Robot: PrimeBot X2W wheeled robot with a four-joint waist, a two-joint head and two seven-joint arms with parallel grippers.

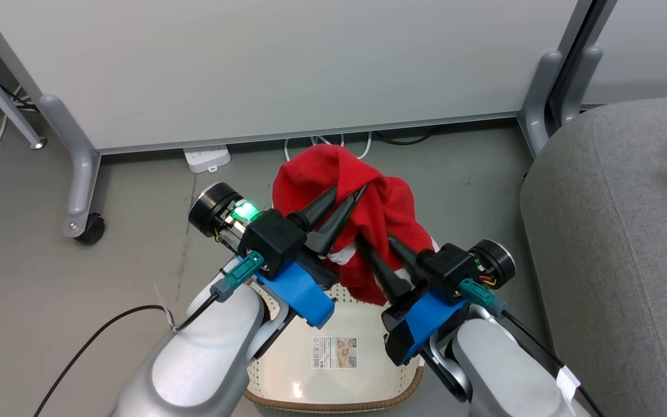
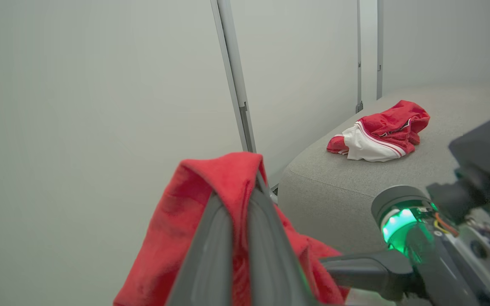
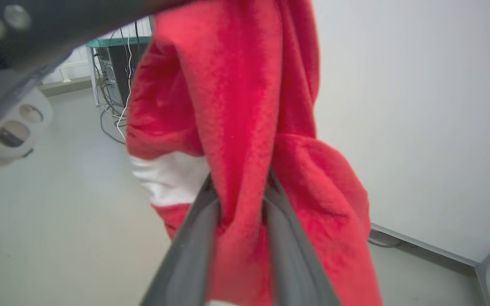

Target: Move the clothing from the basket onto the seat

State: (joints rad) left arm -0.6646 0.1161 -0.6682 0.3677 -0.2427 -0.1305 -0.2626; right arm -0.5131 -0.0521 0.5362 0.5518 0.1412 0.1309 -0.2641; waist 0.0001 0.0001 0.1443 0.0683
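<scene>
The cream basket (image 1: 333, 402) sat on the floor (image 1: 50, 278) at 6 o'clock in the head view, its paper label (image 1: 336, 352) showing on its base. The grey seat (image 1: 611, 231) stood at 3 o'clock of it, and a white partition (image 1: 281, 69) on a castered foot (image 1: 91, 227) ran across at 12 o'clock, with a power strip (image 1: 206, 157) under its edge. The red garment (image 1: 316, 174) hung bunched in the air above the basket's 12 o'clock side, a white panel at its lower fold. The left hand (image 1: 350, 190) was clamped tight on its upper edge. The right hand (image 1: 375, 240) was closing on a thick fold between its fingers. A second garment (image 2: 377, 136), red with a striped white panel, lay crumpled on the seat.
</scene>
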